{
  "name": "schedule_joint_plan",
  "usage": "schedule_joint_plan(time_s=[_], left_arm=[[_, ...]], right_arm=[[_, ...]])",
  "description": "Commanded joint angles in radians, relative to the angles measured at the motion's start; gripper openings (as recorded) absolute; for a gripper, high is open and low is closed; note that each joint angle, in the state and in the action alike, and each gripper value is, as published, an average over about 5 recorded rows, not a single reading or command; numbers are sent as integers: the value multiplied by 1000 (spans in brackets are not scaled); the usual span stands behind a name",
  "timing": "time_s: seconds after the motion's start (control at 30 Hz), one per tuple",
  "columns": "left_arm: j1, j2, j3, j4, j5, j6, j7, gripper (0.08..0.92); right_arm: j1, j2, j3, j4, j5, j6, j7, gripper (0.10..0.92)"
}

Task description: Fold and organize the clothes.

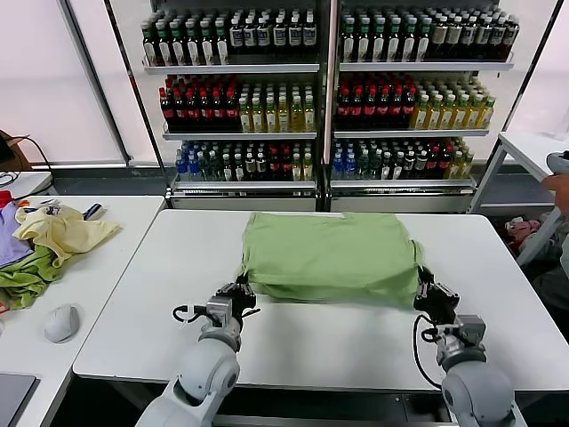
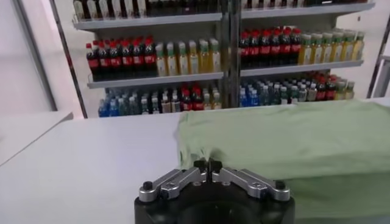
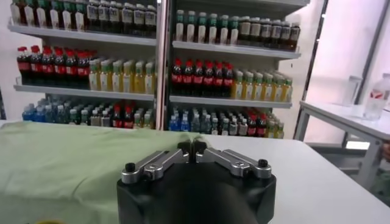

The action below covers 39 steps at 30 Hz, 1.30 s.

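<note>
The light sage-green T-shirt (image 1: 331, 253) is partly lifted off the white table (image 1: 160, 329), its near side held up by both grippers, plain side up; no printed graphic shows. My left gripper (image 1: 242, 289) is at the shirt's near left corner, shut with a pucker of the green fabric (image 2: 256, 137) pinched at its tips (image 2: 208, 165). My right gripper (image 1: 425, 288) is at the near right corner, shut at the shirt's edge (image 3: 73, 158), with the fabric reaching its tips (image 3: 192, 146).
A side table on the left holds a pale yellow garment (image 1: 62, 231), a darker green one (image 1: 27, 280), a purple one (image 1: 9, 236) and a mouse (image 1: 60, 322). Bottle shelves (image 1: 324, 98) stand behind. Another white table (image 1: 533, 151) is at the right.
</note>
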Motion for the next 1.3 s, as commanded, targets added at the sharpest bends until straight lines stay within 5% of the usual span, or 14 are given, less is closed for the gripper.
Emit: schedule_joint_plan(time_s=[0.03, 0.17, 0.33, 0.63, 0.93, 1.17, 1.3], left_arm=[[-126, -3, 22, 169, 8, 5, 5, 89], [-121, -8, 31, 169, 21, 9, 11, 89], [-90, -9, 27, 127, 41, 5, 9, 139], [28, -11, 16, 22, 75, -23, -23, 392], [-19, -16, 11, 120, -4, -13, -34, 652], [-64, -17, 14, 180, -37, -9, -34, 812], [-75, -17, 15, 206, -47, -18, -34, 791]], right_arm=[[181, -16, -70, -157, -21, -29, -10, 126], [194, -7, -92, -175, -62, -51, -48, 156], [153, 1, -82, -156, -91, -10, -85, 294], [-45, 1, 46, -25, -133, 78, -87, 553], [-87, 26, 116, -57, -54, -49, -3, 793], [-29, 42, 79, -136, 28, -105, 19, 807], [-7, 49, 57, -158, 41, -97, 16, 716]])
